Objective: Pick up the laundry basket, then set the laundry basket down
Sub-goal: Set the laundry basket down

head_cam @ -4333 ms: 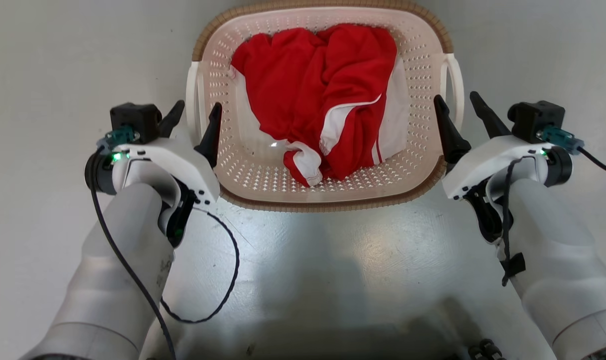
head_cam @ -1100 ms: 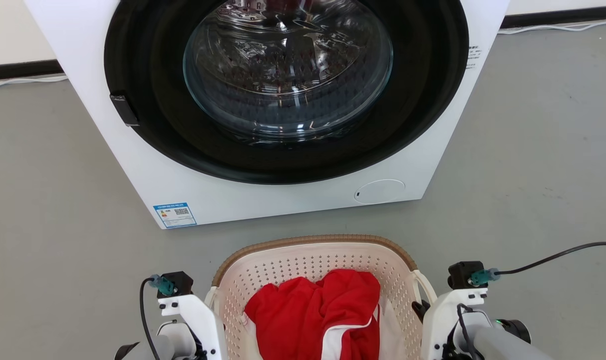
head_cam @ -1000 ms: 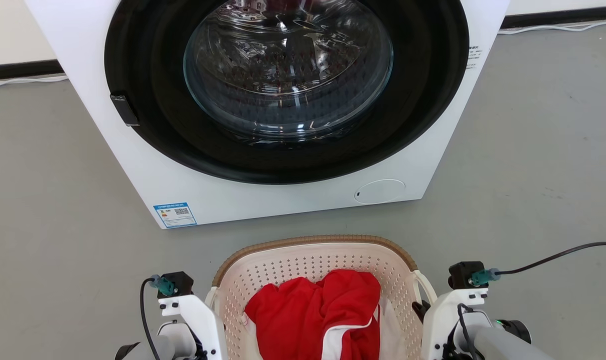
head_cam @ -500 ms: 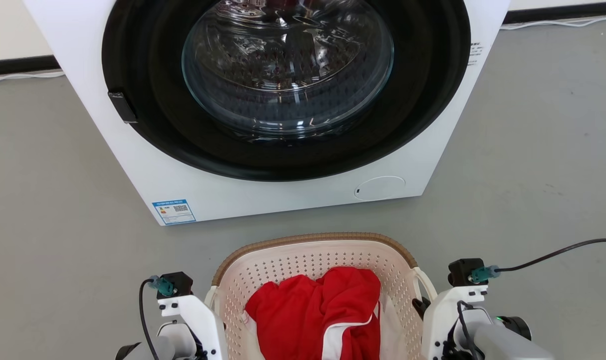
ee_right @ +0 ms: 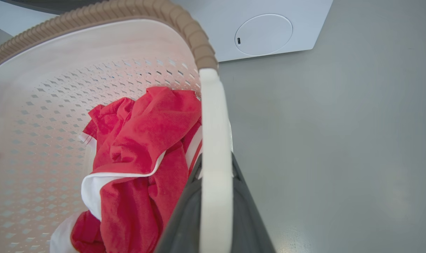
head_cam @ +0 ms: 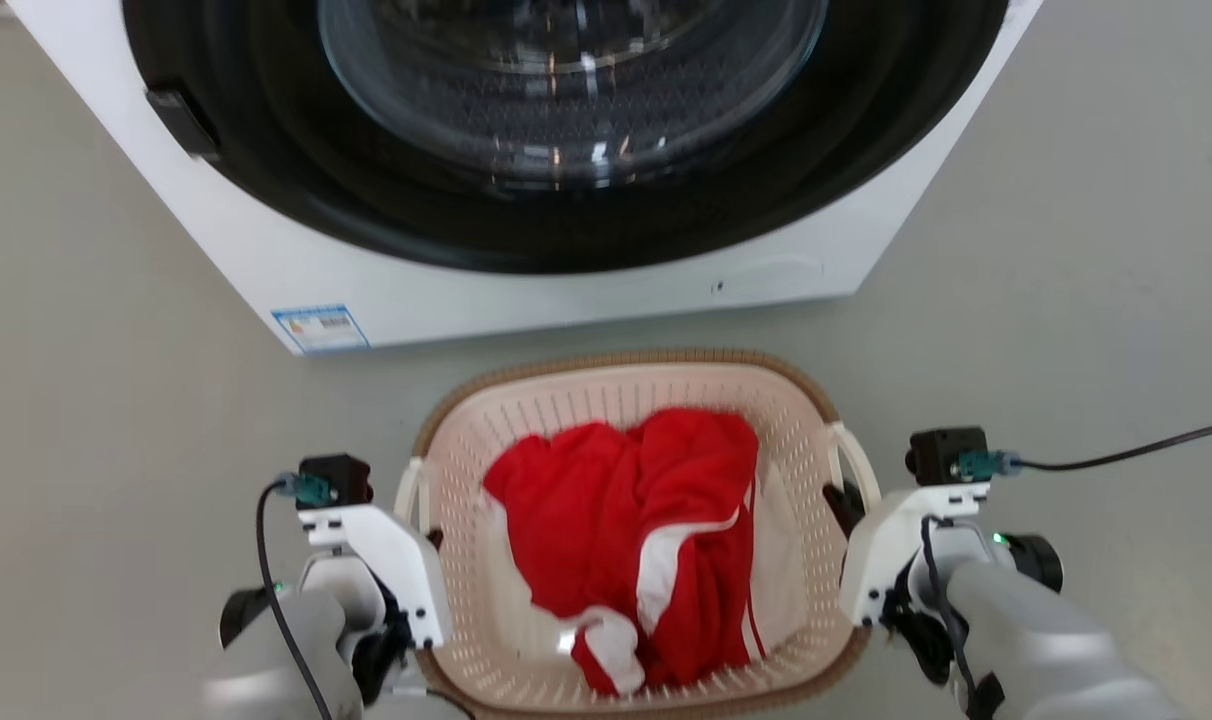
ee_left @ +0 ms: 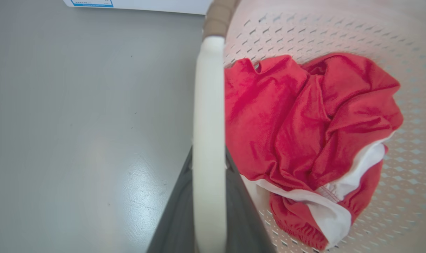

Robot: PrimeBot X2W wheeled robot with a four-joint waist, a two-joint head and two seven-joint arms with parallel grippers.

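Pinching one white loop handle (ee_left: 206, 105) each, the left pincer (ee_left: 208, 154) and right pincer (ee_right: 215, 161) flank the laundry basket (head_cam: 626, 358).

My head cam is looking down and forward from high up, catching the washer (head_cam: 566, 295) front at top and the basket (head_cam: 626, 358) below. My left wrist cam is sitting very close over the left handle (ee_left: 207, 140), facing along it toward the washer; my right wrist cam is doing the same along the right handle (ee_right: 214, 158). All three are sharing the cloth (head_cam: 616, 500) and floor (head_cam: 86, 400).
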